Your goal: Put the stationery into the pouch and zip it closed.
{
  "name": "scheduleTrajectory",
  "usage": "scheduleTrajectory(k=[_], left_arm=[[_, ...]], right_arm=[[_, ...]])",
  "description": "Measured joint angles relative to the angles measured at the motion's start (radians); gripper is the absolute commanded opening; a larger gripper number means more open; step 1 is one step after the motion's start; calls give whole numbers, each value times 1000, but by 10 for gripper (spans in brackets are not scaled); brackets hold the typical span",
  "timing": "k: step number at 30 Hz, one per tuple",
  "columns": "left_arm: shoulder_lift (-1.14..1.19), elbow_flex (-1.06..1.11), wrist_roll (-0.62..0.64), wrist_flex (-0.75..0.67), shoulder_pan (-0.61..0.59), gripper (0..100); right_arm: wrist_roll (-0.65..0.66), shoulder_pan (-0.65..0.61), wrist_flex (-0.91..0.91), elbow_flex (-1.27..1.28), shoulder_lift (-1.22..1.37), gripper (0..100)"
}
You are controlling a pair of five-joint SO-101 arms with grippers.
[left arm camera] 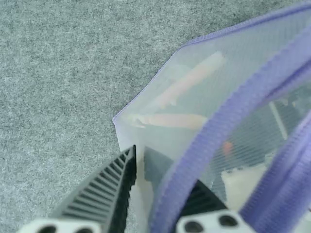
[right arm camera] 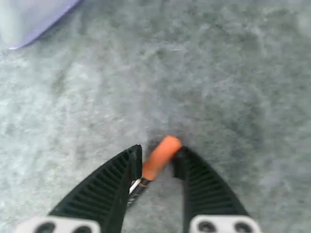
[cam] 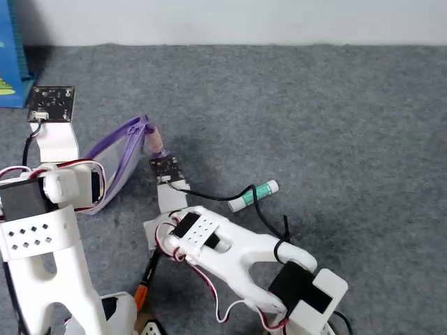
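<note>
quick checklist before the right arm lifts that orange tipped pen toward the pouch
1. The orange-tipped pen sits between the fingers of the right gripper: ok.
2. The right gripper is clamped on the pen: not ok, a gap shows beside one finger.
3. The left gripper grips the pouch by its wall: ok.
4. Pouch mouth spread open: ok, its purple zip edges stand apart.
5. Zip slider position: cannot tell.
6. All stationery gathered: not ok, a green-capped stick lies out on the carpet.

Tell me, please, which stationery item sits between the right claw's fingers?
The orange-tipped pen, flanked by the right claw; the green-capped stick lies apart on the carpet.
</note>
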Motion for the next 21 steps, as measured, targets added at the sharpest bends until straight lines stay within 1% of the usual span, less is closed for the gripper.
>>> scheduleTrajectory(k=[5,10,16,21], left_arm=[[0,0,0,0,0,12],[0,0,0,0,0,12],[0,0,0,0,0,12],[0,0,0,0,0,12]], right_arm=[[0,41,6,0,17,9],[0,48,98,-2,-35,9],[0,57,305,0,-232,9],[0,104,450,2,-454,9]])
